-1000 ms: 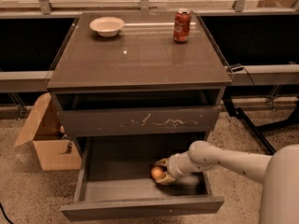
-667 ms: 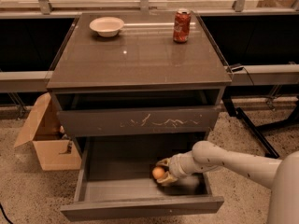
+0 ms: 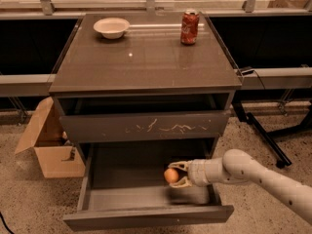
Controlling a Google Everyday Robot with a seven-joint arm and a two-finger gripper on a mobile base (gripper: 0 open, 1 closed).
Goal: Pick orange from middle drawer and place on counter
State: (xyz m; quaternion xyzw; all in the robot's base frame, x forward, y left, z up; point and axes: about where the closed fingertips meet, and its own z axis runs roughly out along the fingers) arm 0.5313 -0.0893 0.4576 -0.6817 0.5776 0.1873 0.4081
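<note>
No words or numbers are showing that can be read. The red can (image 3: 189, 27) sitting on the surface (image 3: 146, 65) is showing white marks that cannot be made out. The end effector (image 3: 174, 174) is gripping the orange (image 3: 170, 175) over the open middle drawer (image 3: 127, 175).

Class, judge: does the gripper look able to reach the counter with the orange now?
Probably yes: the gripper, shut on the orange, is in the pulled-out middle drawer; bowl and soda can sit far back on the counter.
</note>
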